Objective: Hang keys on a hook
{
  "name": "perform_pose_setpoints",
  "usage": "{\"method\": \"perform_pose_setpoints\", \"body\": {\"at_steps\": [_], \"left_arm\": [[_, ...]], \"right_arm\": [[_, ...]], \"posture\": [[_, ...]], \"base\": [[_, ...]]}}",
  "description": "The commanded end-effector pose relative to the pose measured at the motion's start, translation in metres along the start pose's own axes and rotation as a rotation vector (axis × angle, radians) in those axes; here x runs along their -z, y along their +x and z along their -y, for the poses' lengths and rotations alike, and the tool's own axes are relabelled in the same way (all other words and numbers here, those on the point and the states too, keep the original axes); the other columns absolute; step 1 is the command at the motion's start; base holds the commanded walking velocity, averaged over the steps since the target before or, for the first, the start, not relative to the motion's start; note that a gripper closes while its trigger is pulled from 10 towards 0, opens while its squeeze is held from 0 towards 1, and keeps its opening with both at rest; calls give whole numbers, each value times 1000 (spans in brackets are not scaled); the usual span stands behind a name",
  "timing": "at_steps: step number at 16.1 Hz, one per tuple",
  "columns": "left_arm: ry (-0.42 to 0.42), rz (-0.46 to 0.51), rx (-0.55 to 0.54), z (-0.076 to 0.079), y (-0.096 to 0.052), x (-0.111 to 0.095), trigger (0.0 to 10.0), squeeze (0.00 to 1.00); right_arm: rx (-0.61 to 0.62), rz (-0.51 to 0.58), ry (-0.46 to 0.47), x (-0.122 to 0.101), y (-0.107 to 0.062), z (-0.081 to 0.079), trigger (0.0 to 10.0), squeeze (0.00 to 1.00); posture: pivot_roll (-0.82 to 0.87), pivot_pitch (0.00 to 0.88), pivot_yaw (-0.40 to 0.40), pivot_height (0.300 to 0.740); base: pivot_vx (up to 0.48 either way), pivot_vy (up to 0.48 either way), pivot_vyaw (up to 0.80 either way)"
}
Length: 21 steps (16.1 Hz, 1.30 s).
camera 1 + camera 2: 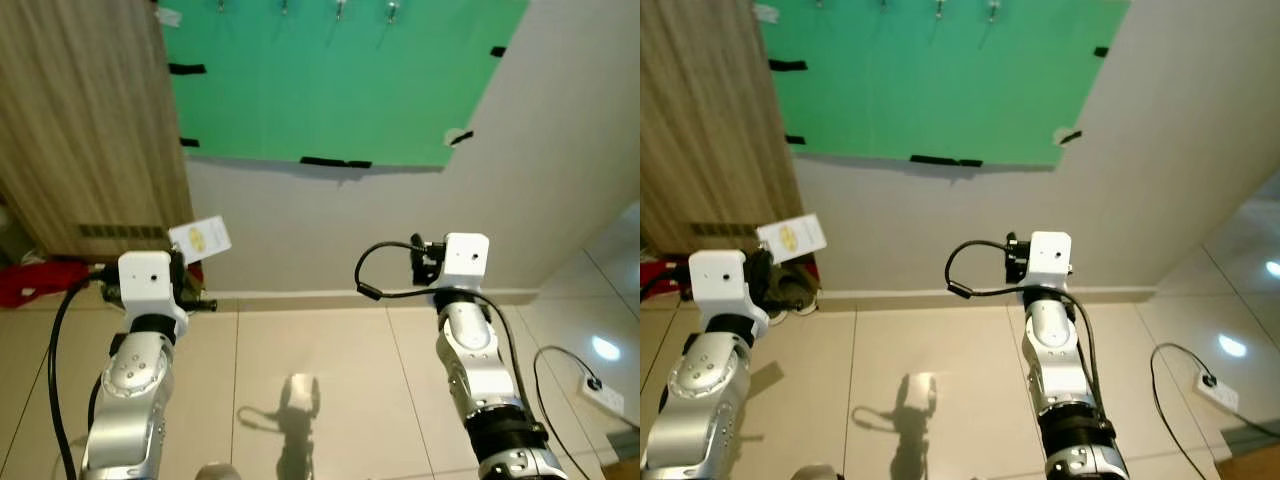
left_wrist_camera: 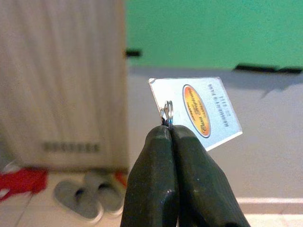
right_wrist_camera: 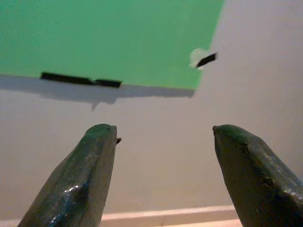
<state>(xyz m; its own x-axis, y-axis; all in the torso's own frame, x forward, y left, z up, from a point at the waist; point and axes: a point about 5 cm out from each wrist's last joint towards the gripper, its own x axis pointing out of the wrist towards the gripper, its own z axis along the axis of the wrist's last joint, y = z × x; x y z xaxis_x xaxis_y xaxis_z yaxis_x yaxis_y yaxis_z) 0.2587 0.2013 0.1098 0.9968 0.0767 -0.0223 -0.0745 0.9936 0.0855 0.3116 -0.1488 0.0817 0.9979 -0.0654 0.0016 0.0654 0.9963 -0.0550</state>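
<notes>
My left gripper [image 2: 171,132] is shut on a small metal key ring [image 2: 167,112] that carries a white card tag [image 2: 199,111] with an orange oval. In the left eye view the tag [image 1: 200,238] sticks up just above my left wrist, low on the wall. A green board [image 1: 340,80] is taped to the wall above, and several small metal hooks [image 1: 340,10] run in a row across it, well above the tag. My right gripper [image 3: 163,132] is open and holds nothing; it faces the wall below the board's lower right corner.
A wooden cabinet [image 1: 80,120] stands to the left of the board. Grey slippers [image 2: 85,198] and a red cloth [image 1: 35,280] lie at its foot. A white power strip [image 1: 600,395] with a black cable lies on the tiled floor at the right.
</notes>
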Motion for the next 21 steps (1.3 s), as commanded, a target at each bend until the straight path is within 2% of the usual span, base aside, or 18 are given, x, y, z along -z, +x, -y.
{"method": "perform_pose_setpoints", "body": {"at_steps": [1,3,8,9,11,13,14,16,18,21], "left_arm": [[10,89,42,10,6,-19,10000,0],[19,117,10,9,11,-28,10000,0],[-1,114,3,4,15,-29,10000,0],[-48,91,-47,1,14,-25,10000,0],[-73,66,-89,-1,12,-20,10000,0],[-72,54,-88,1,11,-18,10000,0],[-65,54,-82,2,12,-18,10000,0],[-40,61,-68,2,14,-19,10000,0],[-26,47,-14,2,21,-21,10000,0],[-15,51,-48,-11,28,-25,10000,0]], "right_arm": [[-11,36,-34,-7,0,0,10000,106],[-55,11,8,-6,3,-8,10000,86],[-106,-1,18,-7,7,-17,10000,67],[-129,-8,20,-6,8,-19,10000,71],[-169,-13,43,-6,9,-23,10000,71],[-252,21,34,-11,6,-31,10000,141],[-253,15,38,-10,7,-32,10000,220],[-251,11,45,-9,7,-32,10000,204],[-261,-6,63,-7,8,-34,10000,133],[-271,-12,52,-6,8,-36,10000,106]], "posture": [[48,31,-93,740],[54,21,-97,740],[65,10,-102,740],[72,5,-106,740],[75,2,-107,740],[76,0,-109,740],[77,0,-110,740],[78,0,-111,740],[80,0,-112,740],[77,0,-108,740]], "base": [[480,0,0],[480,0,0],[480,0,0],[472,0,0],[467,0,0],[465,0,372],[465,0,738],[469,0,734],[480,0,0],[480,0,0]]}}
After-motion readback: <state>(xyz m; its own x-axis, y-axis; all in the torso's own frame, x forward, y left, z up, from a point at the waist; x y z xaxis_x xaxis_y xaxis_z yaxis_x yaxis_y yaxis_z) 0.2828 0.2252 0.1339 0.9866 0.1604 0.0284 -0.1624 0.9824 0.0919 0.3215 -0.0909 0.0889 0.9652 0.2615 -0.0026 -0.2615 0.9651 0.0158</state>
